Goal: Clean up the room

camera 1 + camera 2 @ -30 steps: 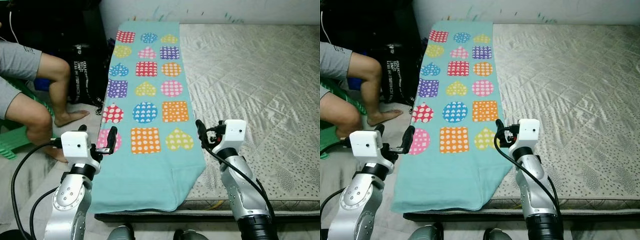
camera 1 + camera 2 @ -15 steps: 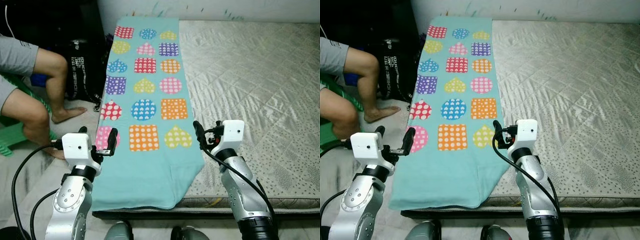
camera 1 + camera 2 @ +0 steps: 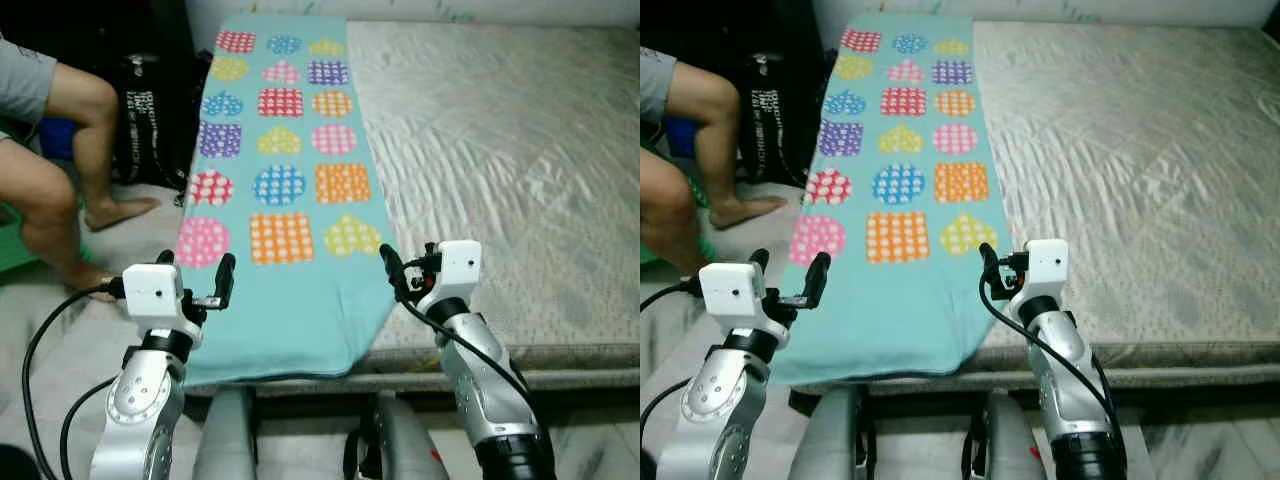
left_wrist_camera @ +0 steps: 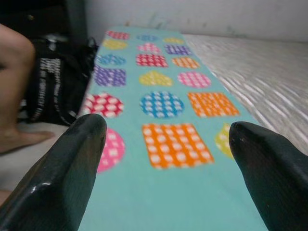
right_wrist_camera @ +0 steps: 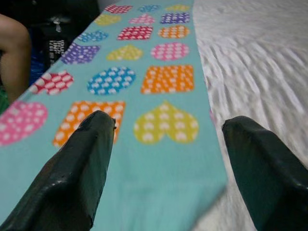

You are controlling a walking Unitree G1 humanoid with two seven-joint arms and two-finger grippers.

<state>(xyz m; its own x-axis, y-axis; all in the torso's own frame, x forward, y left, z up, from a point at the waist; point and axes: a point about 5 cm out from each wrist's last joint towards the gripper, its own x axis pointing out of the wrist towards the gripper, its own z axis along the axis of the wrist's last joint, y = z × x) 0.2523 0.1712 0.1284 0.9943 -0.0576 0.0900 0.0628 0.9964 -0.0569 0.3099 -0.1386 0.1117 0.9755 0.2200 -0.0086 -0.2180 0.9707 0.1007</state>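
A teal blanket (image 3: 290, 180) printed with dotted hearts, circles and squares lies flat along the left strip of a mattress (image 3: 500, 150), running from the far wall to the near edge, where its end hangs over the side. The rest of the mattress to the right is a grey quilted surface, bare.

Left gripper (image 3: 195, 285): held up in front of the near left corner of the blanket, over its left edge, not touching it. In the left wrist view its two black fingers (image 4: 67, 173) stand wide apart with nothing between them; the blanket pattern shows through the gap.

Right gripper (image 3: 400, 275): held up at the near right edge of the blanket, where the teal cloth meets the grey quilting, beside the yellow heart. In the right wrist view its fingers (image 5: 77, 168) are likewise spread wide and hold nothing; the blanket lies below them, apart.

Left of the bed, a person's bare legs (image 3: 60, 170) and foot rest on the floor, with a black bag (image 3: 150, 120) standing between the legs and the bed side. The robot's own legs show at the near edge, close against the bed.
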